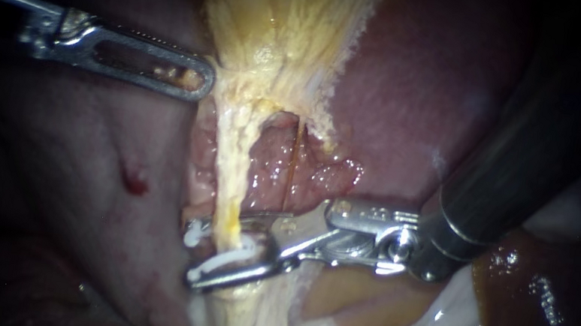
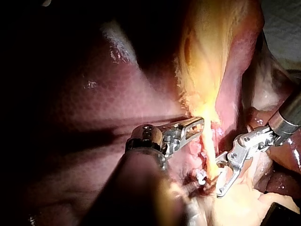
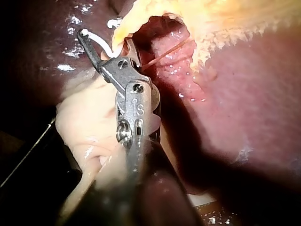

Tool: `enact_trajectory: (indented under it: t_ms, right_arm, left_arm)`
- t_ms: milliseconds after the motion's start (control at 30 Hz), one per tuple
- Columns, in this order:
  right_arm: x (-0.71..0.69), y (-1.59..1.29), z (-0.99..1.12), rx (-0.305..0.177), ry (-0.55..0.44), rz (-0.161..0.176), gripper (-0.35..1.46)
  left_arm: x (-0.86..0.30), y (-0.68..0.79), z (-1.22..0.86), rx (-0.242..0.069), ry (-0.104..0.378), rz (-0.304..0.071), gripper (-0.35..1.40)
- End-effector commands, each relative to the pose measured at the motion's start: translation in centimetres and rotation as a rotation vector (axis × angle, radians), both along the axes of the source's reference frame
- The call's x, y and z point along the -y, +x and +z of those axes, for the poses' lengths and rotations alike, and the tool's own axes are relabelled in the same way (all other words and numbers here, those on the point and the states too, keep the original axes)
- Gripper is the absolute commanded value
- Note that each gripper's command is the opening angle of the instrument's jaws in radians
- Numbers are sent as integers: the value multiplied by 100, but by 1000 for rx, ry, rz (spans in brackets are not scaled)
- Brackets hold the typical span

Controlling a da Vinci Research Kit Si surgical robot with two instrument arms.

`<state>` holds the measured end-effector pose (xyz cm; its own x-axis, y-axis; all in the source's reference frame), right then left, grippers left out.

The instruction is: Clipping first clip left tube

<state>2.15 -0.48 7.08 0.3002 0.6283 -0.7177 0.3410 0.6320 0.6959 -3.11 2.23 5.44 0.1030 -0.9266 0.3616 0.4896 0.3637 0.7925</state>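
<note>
The white plastic clip (image 1: 235,256) is in place but, by my reading, not yet closed. The right instrument (image 1: 193,254) holds it in a part-open claw, with the clip's legs straddling the lower end of the pale yellow, stringy left tube (image 1: 229,169), so squeezing and release remain. In the endoscope view the tube runs nearly upright. The clip lies across it, open end pointing left, away from the shaft.

Left tool (image 1: 192,79) level from the left, right tool (image 1: 193,252) slanting in from upper right, jaws apart, clasping a clip (image 1: 236,255)
</note>
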Motion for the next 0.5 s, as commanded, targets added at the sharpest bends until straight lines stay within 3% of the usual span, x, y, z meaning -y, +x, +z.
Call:
enact_trajectory:
  t_ms: [33,500]
  right_arm:
    - [0,0,0,0,-1,0,48]
    - [8,0,-13,-25,6,-10,49]
  left_arm:
    - [0,-1,0,0,0,0,-35]
    - [-1,0,1,1,5,-3,-35]
